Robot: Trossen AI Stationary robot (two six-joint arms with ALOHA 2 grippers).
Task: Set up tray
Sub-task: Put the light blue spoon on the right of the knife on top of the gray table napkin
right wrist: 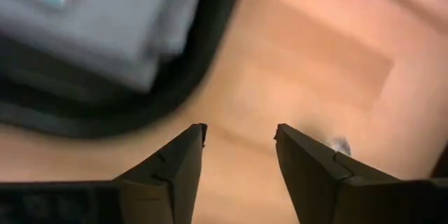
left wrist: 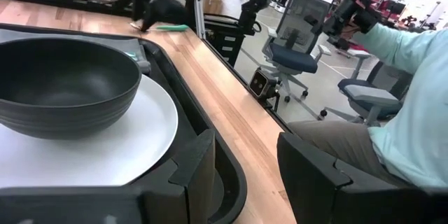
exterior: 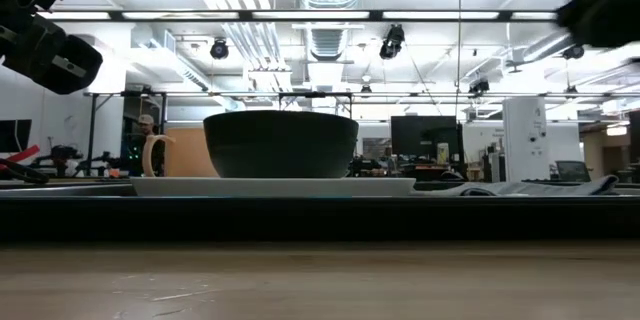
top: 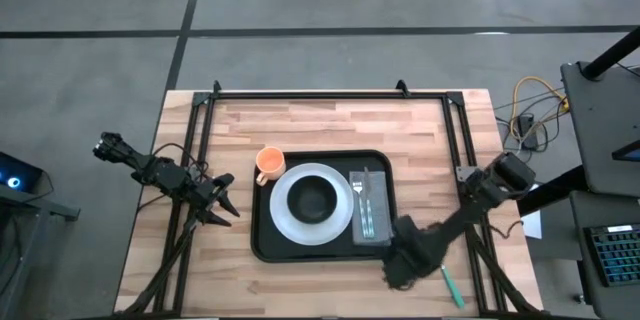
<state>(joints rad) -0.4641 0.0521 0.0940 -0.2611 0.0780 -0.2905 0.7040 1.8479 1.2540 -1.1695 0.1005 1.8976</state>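
The black tray [top: 262, 245] lies mid-table. On it sit a white plate [top: 285, 222] bearing a dark bowl [top: 313, 200], an orange cup [top: 270, 165] in its far-left corner, and a grey folded napkin [top: 378, 230] with cutlery [top: 363, 205] along its right side. My left gripper [top: 228, 207] hovers open just left of the tray, with the tray's rim [left wrist: 231, 175] beyond its fingers in the left wrist view. My right gripper [top: 403, 263] is open above bare wood at the tray's near-right corner [right wrist: 175, 98].
A green pen-like item [top: 450, 287] lies on the wood near the table's near-right corner. A person in a light sleeve [left wrist: 413, 91] sits beyond the table edge among office chairs. Cables and equipment stand off the table's right side.
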